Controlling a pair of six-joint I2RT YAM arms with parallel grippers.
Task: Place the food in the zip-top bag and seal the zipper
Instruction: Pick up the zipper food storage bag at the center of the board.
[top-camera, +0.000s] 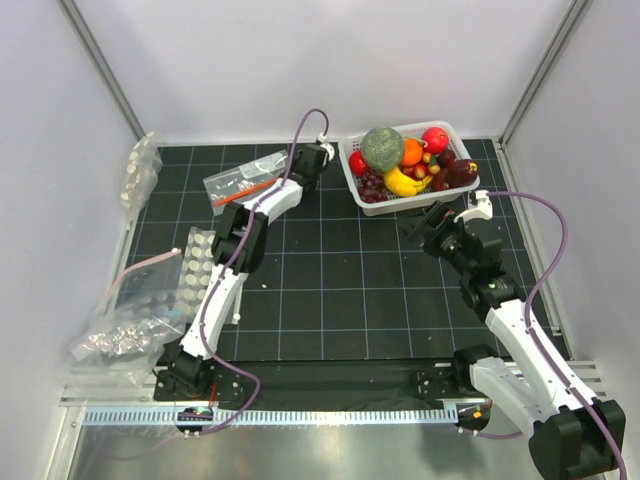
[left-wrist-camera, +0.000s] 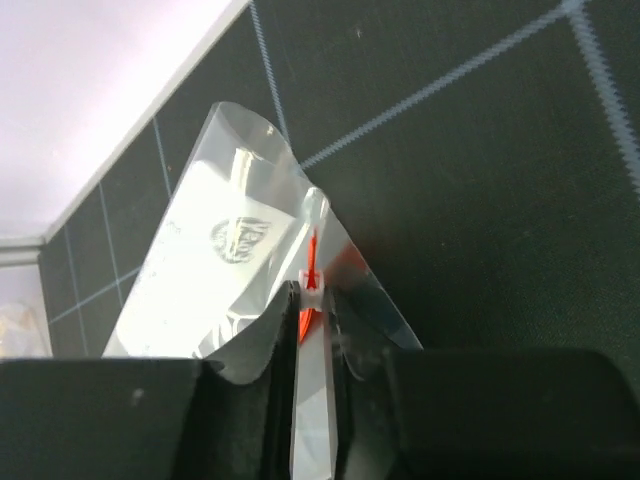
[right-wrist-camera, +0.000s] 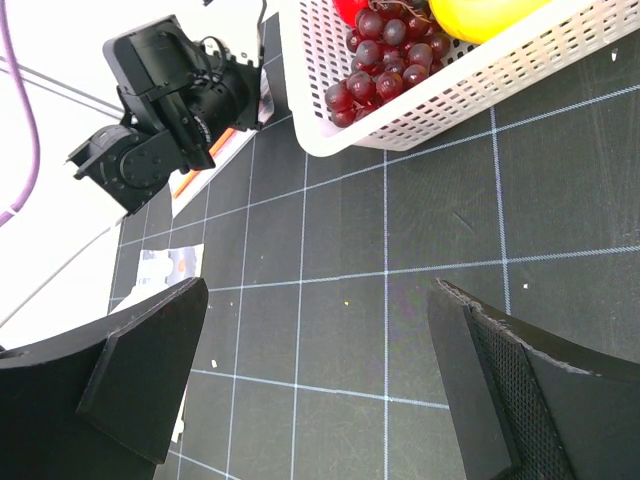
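Left gripper (left-wrist-camera: 312, 296): fingers pinched together on the mouth edge of the zip-top bag (left-wrist-camera: 215, 265), with the zipper (left-wrist-camera: 312, 255) caught between them. Plastic buckles upward at the grip. Bag lies at the back-left of the gridded mat (top-camera: 330, 290).

Right gripper (right-wrist-camera: 318, 292): jaws wide apart, holding nothing, hovering over the mat just in front of the white basket (top-camera: 400, 205).

Food (top-camera: 435, 138): red balls and one orange, sitting in the basket among other toy fruit, well apart from the bag
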